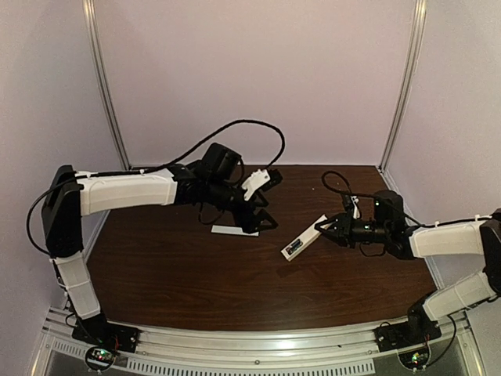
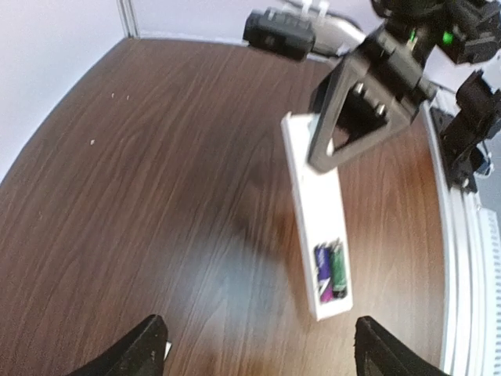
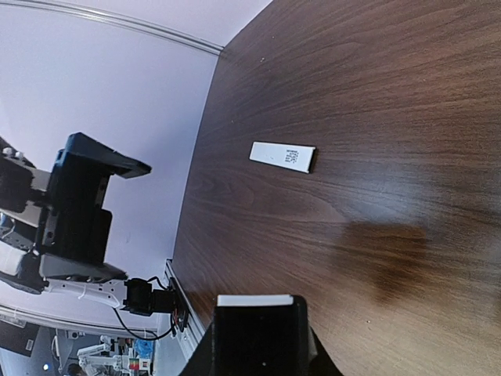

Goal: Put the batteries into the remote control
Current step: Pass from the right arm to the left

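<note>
The remote control [image 1: 304,241] is a white bar held up off the table, back side up. My right gripper [image 1: 327,227] is shut on its right end, and in the right wrist view [image 3: 254,313] only the bar's white edge [image 3: 254,300] shows between the jaws. In the left wrist view the bar [image 2: 313,196] has an open compartment at its free end. The batteries lie in it side by side, one purple [image 2: 322,272] and one green [image 2: 338,269]. My left gripper [image 1: 258,222] is open and empty, with its fingers [image 2: 149,348] spread wide in front of the remote's free end.
A thin flat white strip [image 1: 235,230] lies on the brown table under my left gripper and also shows in the right wrist view [image 3: 283,157]. The table [image 1: 196,274] has purple walls at the back and sides, and a metal rail [image 1: 258,345] runs along the front.
</note>
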Available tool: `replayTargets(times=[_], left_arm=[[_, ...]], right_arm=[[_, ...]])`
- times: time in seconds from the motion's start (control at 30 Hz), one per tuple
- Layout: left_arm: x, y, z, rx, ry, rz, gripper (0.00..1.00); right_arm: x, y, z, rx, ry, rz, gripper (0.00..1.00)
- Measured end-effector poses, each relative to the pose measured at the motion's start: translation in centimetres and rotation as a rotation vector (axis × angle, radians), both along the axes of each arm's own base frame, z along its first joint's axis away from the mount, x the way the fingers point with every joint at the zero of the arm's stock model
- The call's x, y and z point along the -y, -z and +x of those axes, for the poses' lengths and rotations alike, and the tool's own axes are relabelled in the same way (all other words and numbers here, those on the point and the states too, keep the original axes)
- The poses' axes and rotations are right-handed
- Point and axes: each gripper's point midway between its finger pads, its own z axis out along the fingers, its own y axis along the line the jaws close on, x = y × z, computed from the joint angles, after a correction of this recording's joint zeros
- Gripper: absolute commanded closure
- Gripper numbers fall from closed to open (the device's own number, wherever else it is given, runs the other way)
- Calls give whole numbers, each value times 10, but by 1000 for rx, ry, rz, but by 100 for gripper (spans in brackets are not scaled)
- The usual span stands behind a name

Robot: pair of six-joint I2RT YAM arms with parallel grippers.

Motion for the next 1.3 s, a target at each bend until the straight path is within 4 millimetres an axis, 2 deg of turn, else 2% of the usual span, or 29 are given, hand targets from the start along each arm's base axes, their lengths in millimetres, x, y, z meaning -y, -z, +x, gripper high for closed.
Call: replayTargets(times=[0.07, 0.13, 0.23, 0.33, 0.67, 0.97, 1.03, 1.17, 1.3], left_arm=[[18, -20, -5, -2, -16, -62, 20], [35, -29, -8, -5, -29, -96, 22], [58, -30, -11, -13, -49, -99, 24], [77, -19, -9, -30, -62, -86, 26], [87, 20, -11, -80, -83, 9, 36], [96, 27, -16, -90, -64, 20, 39], [97, 32, -18, -96, -61, 28, 43], [99, 42, -18, -119, -56, 44, 58], [100, 42, -22, -134, -49, 50, 73]], right_arm=[[-3, 1, 0, -2, 3, 1, 100], [-6, 0, 0, -2, 4, 4, 100], [-10, -1, -1, 4, 4, 9, 99], [-12, -3, -1, 9, 9, 14, 99], [-16, -6, -1, 16, 13, 22, 97], [-21, -2, -1, 3, 11, 27, 96], [-22, -1, -1, 1, 8, 27, 96], [-22, -2, 0, 3, 16, 28, 94], [-21, -3, 1, 7, 24, 29, 81]])
